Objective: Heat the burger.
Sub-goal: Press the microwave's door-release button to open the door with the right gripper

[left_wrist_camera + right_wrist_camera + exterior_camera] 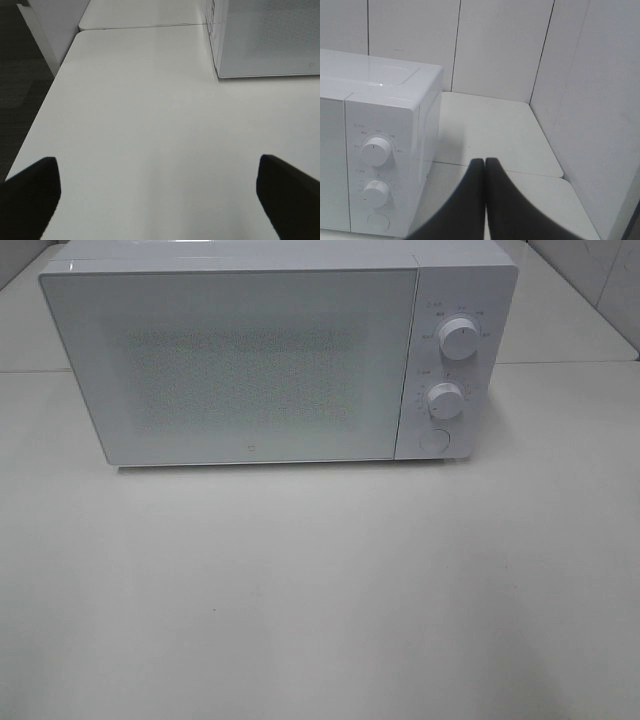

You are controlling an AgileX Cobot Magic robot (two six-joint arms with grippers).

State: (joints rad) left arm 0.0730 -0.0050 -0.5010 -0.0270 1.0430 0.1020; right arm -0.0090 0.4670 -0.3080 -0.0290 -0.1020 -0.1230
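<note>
As the microwave stands door closed on the table, I cannot tell where the burger is | my left gripper low over the table off the microwave's left front corner, fingers wide apart | my right gripper by the microwave's knob side, jaws pressed together, empty

A white microwave is sitting at twelve o'clock on the pale table, its door facing the camera, shut. Toward two o'clock, an upper knob, a lower knob and a round button are lining its control panel.
</note>
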